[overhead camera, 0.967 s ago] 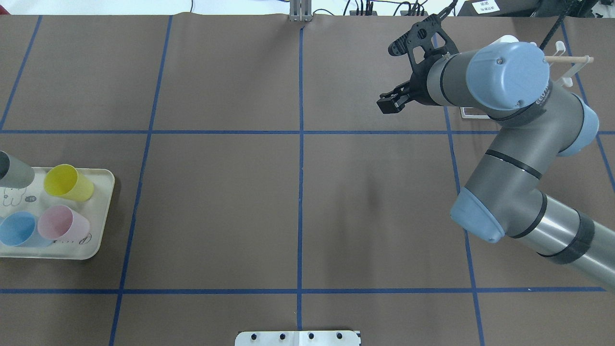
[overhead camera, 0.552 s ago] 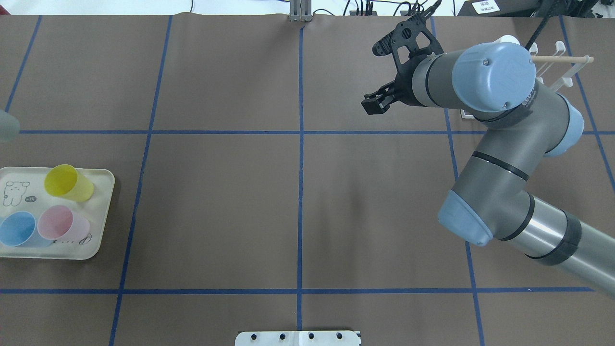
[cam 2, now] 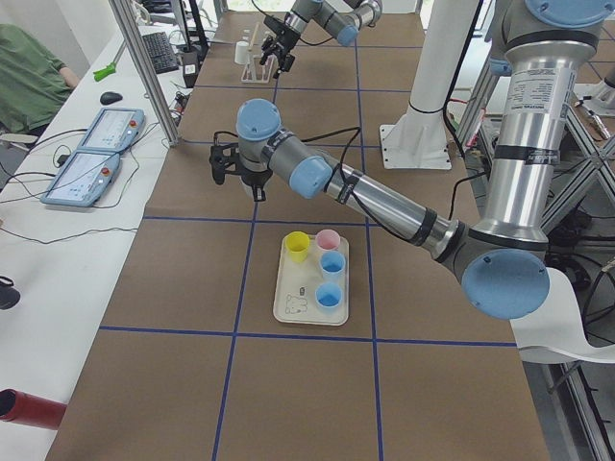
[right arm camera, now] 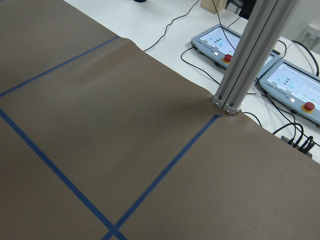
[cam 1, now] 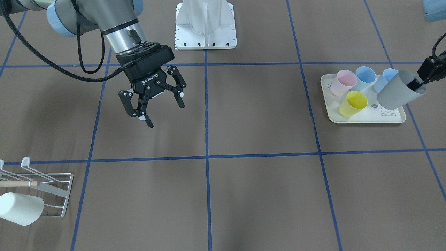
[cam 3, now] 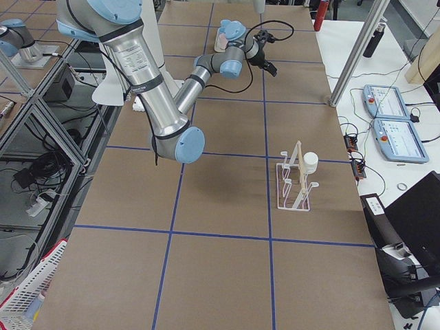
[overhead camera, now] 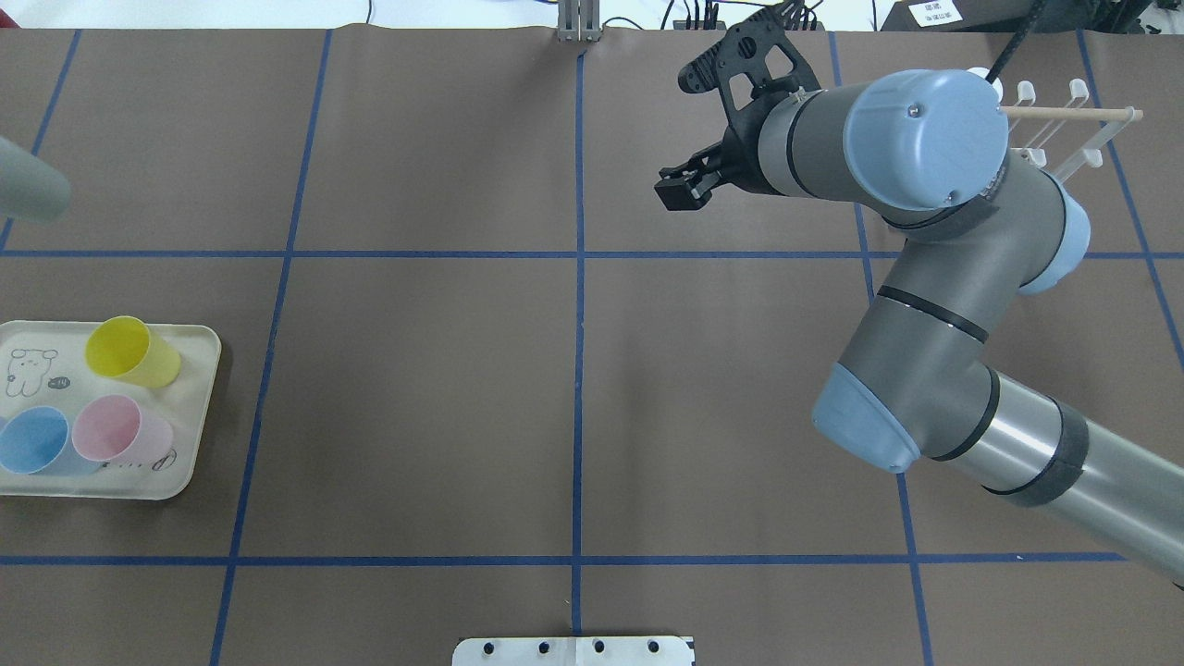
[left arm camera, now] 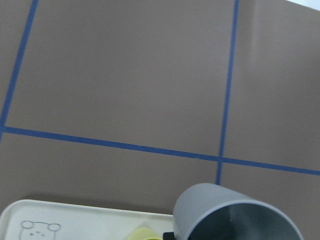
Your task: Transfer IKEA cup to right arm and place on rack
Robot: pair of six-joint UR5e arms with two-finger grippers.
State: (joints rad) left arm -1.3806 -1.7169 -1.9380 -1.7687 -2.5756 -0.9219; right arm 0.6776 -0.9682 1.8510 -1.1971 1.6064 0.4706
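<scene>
A grey IKEA cup hangs tilted above the tray's far side, and my left gripper is shut on its rim with one finger inside. The overhead view catches only the cup at the left edge; the left wrist view has its mouth at the bottom. My right gripper hovers open and empty over the table, left of centre in the front view, far from the cup. The white wire rack with its wooden rod carries a white cup.
A cream tray holds a yellow cup, a pink cup and two blue cups. The right arm's wrist partly covers the rack from above. A white base plate sits at the robot's side.
The grey cup has risen off the tray and moved toward the table's far side. The right arm has swung left toward the centre, uncovering more of the rack, with its gripper still open.
</scene>
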